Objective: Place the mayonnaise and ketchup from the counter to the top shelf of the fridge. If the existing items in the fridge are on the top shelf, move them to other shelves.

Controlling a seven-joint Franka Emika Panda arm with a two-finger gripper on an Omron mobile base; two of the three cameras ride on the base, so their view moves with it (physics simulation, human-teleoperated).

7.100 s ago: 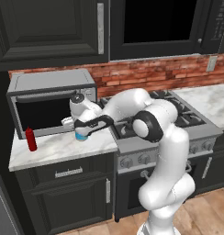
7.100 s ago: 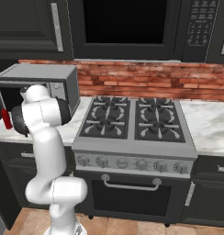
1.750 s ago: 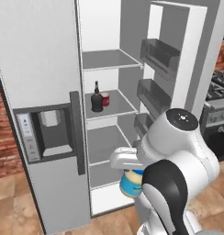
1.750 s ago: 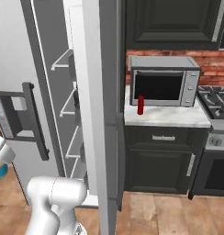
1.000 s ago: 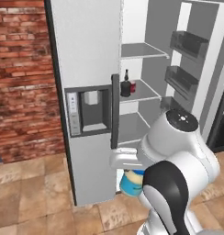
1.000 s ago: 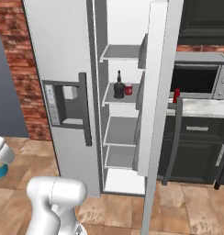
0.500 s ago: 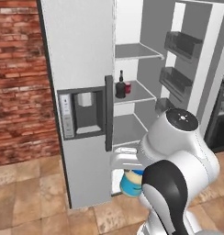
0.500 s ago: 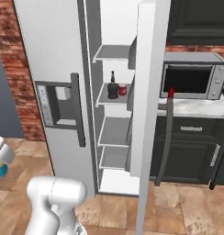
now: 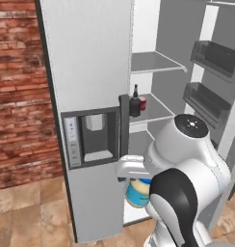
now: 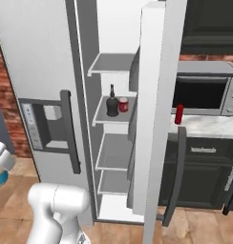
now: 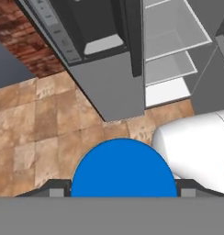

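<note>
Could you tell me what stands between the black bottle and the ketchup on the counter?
In the right base view, the open fridge door stands between the black bottle and the ketchup.

top shelf (image 10: 111,63) bare, black bottle (image 10: 111,105) (middle shelf) below

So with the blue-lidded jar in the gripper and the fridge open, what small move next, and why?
Probably lift the blue-lidded, cream-bodied mayonnaise jar toward the open grey fridge: the gripper holds it low beside the dispenser door, well below the bare top shelf, and the squat black bottle sits one shelf lower.
</note>
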